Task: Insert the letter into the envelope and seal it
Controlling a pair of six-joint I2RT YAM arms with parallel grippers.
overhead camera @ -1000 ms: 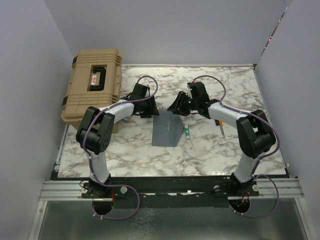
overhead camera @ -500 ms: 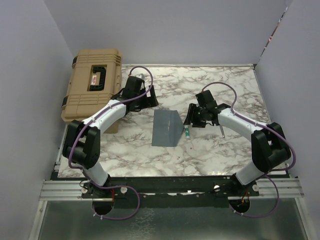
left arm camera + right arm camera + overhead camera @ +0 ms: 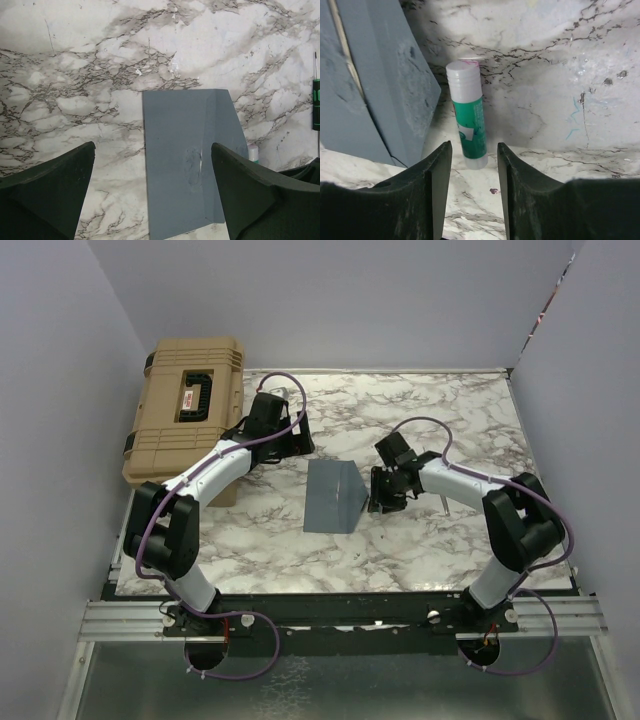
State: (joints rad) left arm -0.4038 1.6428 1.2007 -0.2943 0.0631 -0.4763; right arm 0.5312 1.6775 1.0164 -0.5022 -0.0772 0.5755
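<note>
The slate blue-grey envelope lies flat in the middle of the table, its flap open. In the left wrist view the envelope has a scuffed patch at the flap seam. The letter is not in view as a sheet; only a thin pale strip shows in the envelope seam. My left gripper hangs open and empty above the table, behind and left of the envelope. My right gripper is open and low over the table, its fingers either side of the near end of a green and white glue stick lying beside the envelope's right edge.
A big tan hard case stands at the back left. A green-handled screwdriver lies right of the right gripper and shows in the left wrist view. The glue stick's cap shows there too.
My right gripper has come down and toward the near side, from above the envelope's far edge to the glue stick. My left arm rose and opened its gripper wide, then stayed still.
</note>
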